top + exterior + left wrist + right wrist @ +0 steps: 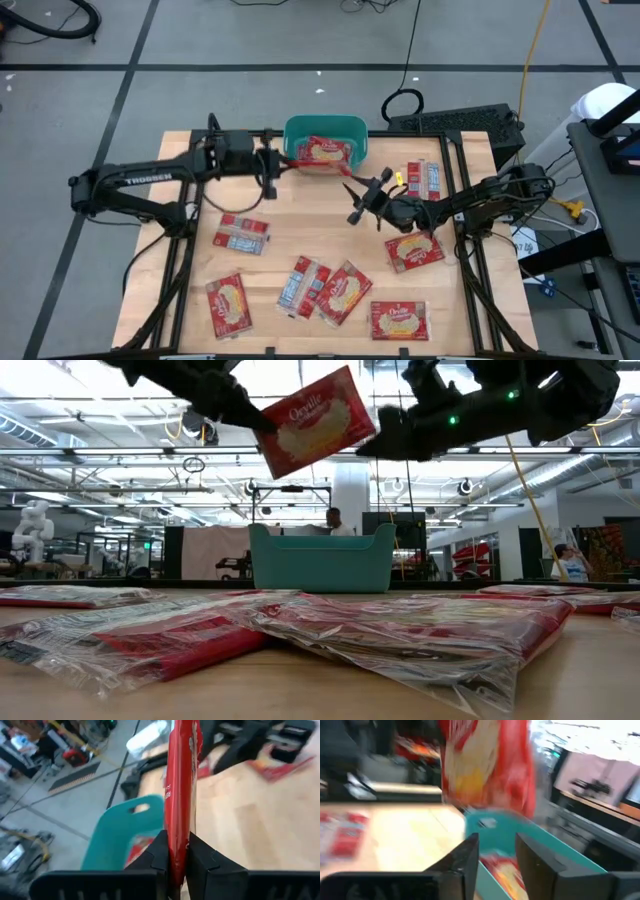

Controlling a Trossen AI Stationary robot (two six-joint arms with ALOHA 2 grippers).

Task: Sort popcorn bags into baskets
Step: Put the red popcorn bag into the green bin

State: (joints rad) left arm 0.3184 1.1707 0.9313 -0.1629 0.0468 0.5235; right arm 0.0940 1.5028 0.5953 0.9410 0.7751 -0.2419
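Your tub (325, 127) already holds one bag (138, 848), shown in the wrist views. Left gripper (176, 851) pinches a second bag (316, 419) above it; right gripper (496, 851) stands apart, empty.

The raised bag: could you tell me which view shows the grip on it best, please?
The left wrist view: the left hand pinches the bag edge-on. Low view shows its label face; high view shows it over the basket; right wrist view blurs it.
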